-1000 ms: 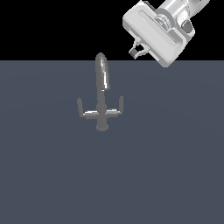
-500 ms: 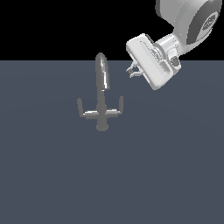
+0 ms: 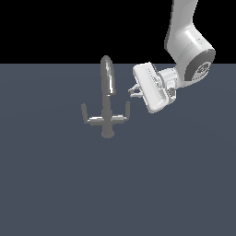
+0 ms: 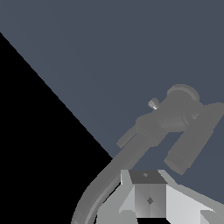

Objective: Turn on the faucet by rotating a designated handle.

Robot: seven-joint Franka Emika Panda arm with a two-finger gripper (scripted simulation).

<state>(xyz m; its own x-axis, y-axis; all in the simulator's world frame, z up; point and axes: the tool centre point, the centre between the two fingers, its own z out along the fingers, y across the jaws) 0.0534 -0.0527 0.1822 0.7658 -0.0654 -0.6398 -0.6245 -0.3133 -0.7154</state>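
Observation:
The faucet [image 3: 107, 120] stands on the dark grey surface, with a tall rounded spout [image 3: 108, 78] and a crossbar with two lever arms. The handle [image 3: 123, 114] is the lever arm on the exterior view's right, ending in a small upturned tip. My gripper [image 3: 134, 91] hangs just right of the spout and slightly above the handle's tip, apart from both. Its fingers look shut and hold nothing. In the wrist view the faucet [image 4: 153, 127] fills the middle, the nearer lever arm [image 4: 192, 140] is large, and my fingers [image 4: 148, 192] sit close below it.
The flat dark grey surface [image 3: 55, 184] stretches all around the faucet. My white arm [image 3: 189, 50] comes down from the upper right of the exterior view. No other objects show.
My gripper has moved down and to the exterior view's left, from high beside the spout to just above the handle's tip. The faucet has not moved.

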